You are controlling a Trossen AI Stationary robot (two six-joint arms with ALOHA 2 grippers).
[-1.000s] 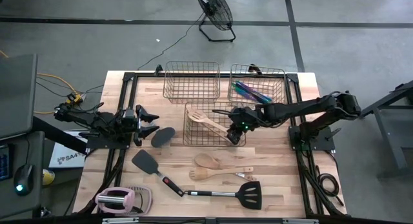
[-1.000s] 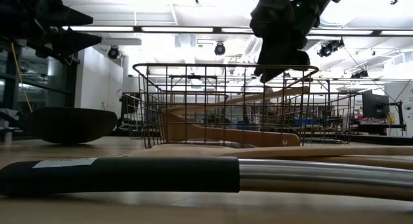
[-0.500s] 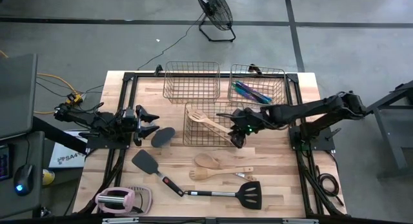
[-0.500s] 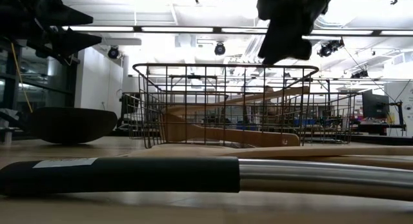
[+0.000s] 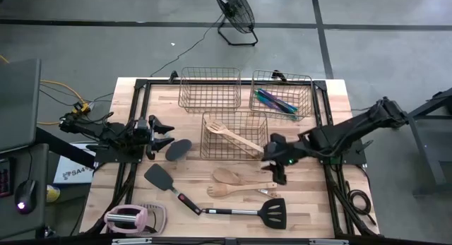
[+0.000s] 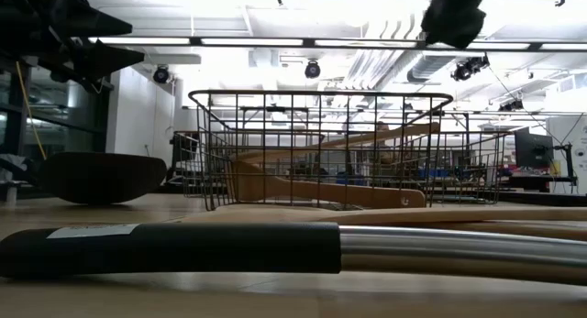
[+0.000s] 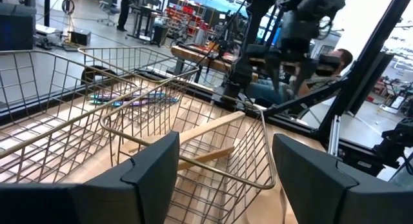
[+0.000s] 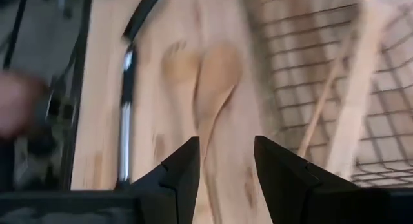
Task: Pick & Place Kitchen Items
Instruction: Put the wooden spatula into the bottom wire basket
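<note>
A pale wooden slotted spatula (image 5: 234,136) is lying in the middle copper wire basket (image 5: 212,151). The right gripper (image 5: 277,169), parted and empty, is being held above the pale wooden spoon (image 5: 227,176).

Pale matt wooden spoons (image 5: 229,176), coppery wire baskets (image 5: 209,88), planked wood table (image 5: 318,202)

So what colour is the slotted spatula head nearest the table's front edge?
Black; the slotted spatula head shows best in the high view.

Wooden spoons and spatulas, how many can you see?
4. A slotted wooden spatula and another wooden utensil lie in the front basket. A wooden spoon and a wooden fork-spoon lie on the table, just in front of that basket. Two look partly hidden.
</note>
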